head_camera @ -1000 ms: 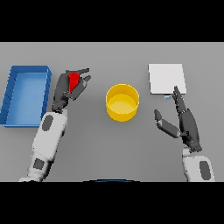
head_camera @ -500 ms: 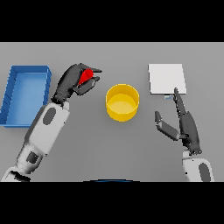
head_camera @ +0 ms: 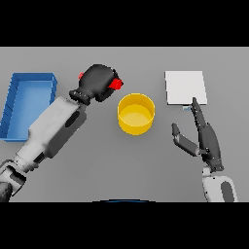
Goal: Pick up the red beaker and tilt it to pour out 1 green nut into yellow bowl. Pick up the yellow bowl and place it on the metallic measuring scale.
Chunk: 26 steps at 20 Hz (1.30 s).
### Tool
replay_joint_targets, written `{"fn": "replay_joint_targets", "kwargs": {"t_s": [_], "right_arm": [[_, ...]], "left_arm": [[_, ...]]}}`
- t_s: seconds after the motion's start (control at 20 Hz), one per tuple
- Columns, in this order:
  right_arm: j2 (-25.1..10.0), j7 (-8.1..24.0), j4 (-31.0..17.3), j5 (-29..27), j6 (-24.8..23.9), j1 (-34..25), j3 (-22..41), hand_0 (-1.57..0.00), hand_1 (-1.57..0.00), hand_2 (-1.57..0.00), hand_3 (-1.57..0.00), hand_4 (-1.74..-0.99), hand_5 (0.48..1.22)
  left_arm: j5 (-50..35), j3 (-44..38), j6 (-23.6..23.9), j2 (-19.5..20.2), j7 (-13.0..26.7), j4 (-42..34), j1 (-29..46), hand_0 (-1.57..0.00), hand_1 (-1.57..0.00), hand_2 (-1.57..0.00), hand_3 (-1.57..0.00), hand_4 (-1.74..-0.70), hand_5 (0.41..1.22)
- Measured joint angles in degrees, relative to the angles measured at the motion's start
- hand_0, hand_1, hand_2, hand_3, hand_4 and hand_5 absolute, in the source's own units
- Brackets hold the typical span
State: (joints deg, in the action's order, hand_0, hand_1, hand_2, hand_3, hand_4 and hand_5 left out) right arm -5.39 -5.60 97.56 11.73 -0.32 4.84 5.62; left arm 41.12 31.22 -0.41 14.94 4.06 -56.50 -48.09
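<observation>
My left hand is curled round the red beaker, of which only a small red part shows past the fingers. The beaker is held in the air, tipped toward the yellow bowl, just left of and above the bowl's rim. The bowl stands at the table's middle. The metallic measuring scale is a pale square plate at the back right. My right hand hovers open to the right of the bowl, its fingertips pointing at the scale's near edge. No green nut can be made out.
A blue bin lies at the left side of the table, beside my left forearm.
My left hand has carried the red beaker rightward toward the bowl and turned it over. The right hand has stayed in place.
</observation>
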Motion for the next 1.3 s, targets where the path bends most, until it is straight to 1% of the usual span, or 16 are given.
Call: {"fn": "replay_joint_targets", "kwargs": {"t_s": [0.05,0.15,0.2,0.3,0.35,0.4,0.5,0.55,0.65,0.75,0.8,0.9,1.0,1.05,1.1,1.3], "right_arm": [[0.2,0.2,0.0,0.0,-0.1,0.1,0.1,0.00,0.00,0.00,0.00,-1.264,0.717],[0.5,-1.6,0.0,0.1,0.0,0.5,0.4,0.00,0.00,0.00,0.00,-1.262,0.705],[0.3,-0.2,-0.3,-0.2,-0.4,-0.1,-0.3,0.00,0.00,0.00,0.00,-1.258,0.697],[0.7,-0.7,-0.6,0.0,-0.9,-0.6,-0.3,0.00,0.00,0.00,0.00,-1.245,0.679],[0.8,0.1,-1.6,0.4,-1.3,-1.1,-0.4,0.00,0.00,0.00,0.00,-1.237,0.671],[1.4,-0.9,-1.2,0.3,-1.4,-0.3,-0.2,0.00,0.00,0.00,0.00,-1.225,0.663],[1.4,-0.1,-1.5,-0.4,-1.6,-1.0,-0.8,0.00,0.00,0.00,0.00,-1.209,0.654],[1.5,-0.7,-1.0,-0.2,-1.7,-0.6,-0.6,0.00,0.00,0.00,0.00,-1.198,0.650],[1.4,-0.3,-1.0,0.6,-2.1,-0.8,-0.5,0.00,0.00,0.00,0.00,-1.195,0.647],[1.6,-1.3,-1.2,1.1,-2.4,-0.4,-0.2,0.00,0.00,0.00,0.00,-1.191,0.649],[1.1,-1.7,-0.7,0.9,-2.1,-0.2,-0.4,0.00,0.00,0.00,0.00,-1.188,0.647],[1.1,0.3,-1.7,1.6,-2.6,-1.3,-0.4,0.00,0.00,0.00,0.00,-1.179,0.635],[1.4,-0.8,-0.4,0.6,-2.3,-0.6,-0.5,0.00,0.00,0.00,0.00,-1.179,0.627],[1.6,0.0,-0.6,0.9,-2.5,-0.6,-0.4,0.00,0.00,0.00,0.00,-1.169,0.624],[1.4,0.2,-0.7,1.3,-2.8,-0.7,-0.4,0.00,0.00,0.00,0.00,-1.167,0.626],[1.3,1.1,-1.3,1.6,-3.0,-1.3,-0.6,0.00,0.00,0.00,0.00,-1.153,0.627]], "left_arm": [[1.4,1.5,-1.0,0.3,-0.1,1.0,-1.4,-1.57,-1.57,-1.57,-1.57,-1.74,1.193],[4.1,5.0,-3.9,0.3,-1.0,3.8,-4.9,-1.57,-1.57,-1.57,-1.57,-1.65,1.203],[5.5,6.8,-4.7,0.5,-2.1,5.4,-6.5,-1.57,-1.57,-1.57,-1.57,-1.61,1.206],[7.7,10.5,-8.5,0.9,-2.5,6.7,-9.7,-1.57,-1.57,-1.57,-1.57,-1.66,1.212],[8.7,12.1,-10.0,0.6,-2.7,7.4,-11.2,-1.57,-1.57,-1.57,-1.57,-1.67,1.214],[9.3,13.5,-11.0,0.0,-3.1,8.3,-12.3,-1.57,-1.57,-1.57,-1.57,-1.68,1.215],[10.5,16.2,-12.0,-0.8,-4.8,10.6,-14.4,-1.57,-1.57,-1.57,-1.57,-1.70,1.217],[11.2,17.7,-13.2,-0.6,-5.2,11.0,-15.1,-1.57,-1.57,-1.57,-1.57,-1.71,1.218],[13.0,20.3,-14.5,-1.6,-4.9,13.1,-17.7,-1.57,-1.57,-1.57,-1.57,-1.72,1.219],[14.6,23.2,-16.0,-1.2,-5.3,13.3,-19.6,-1.57,-1.57,-1.57,-1.57,-1.73,1.220],[15.3,24.4,-16.2,-1.6,-5.5,14.7,-20.8,-1.57,-1.57,-1.57,-1.57,-1.73,1.220],[16.8,27.3,-16.4,-2.0,-6.5,15.6,-22.2,-1.57,-1.57,-1.57,-1.57,-1.73,1.220],[18.5,30.1,-15.0,-2.7,-7.8,16.8,-23.0,-1.57,-1.57,-1.57,-1.57,-1.74,1.221],[19.1,31.4,-14.4,-2.8,-9.2,17.4,-24.0,-1.57,-1.57,-1.57,-1.57,-1.74,1.221],[20.4,33.4,-14.3,-3.0,-8.6,17.3,-24.4,-1.57,-1.57,-1.57,-1.57,-1.73,1.221],[23.8,39.1,-13.0,-4.4,-10.2,20.2,-27.8,-1.57,-1.57,-1.57,-1.57,-1.73,1.221]]}}
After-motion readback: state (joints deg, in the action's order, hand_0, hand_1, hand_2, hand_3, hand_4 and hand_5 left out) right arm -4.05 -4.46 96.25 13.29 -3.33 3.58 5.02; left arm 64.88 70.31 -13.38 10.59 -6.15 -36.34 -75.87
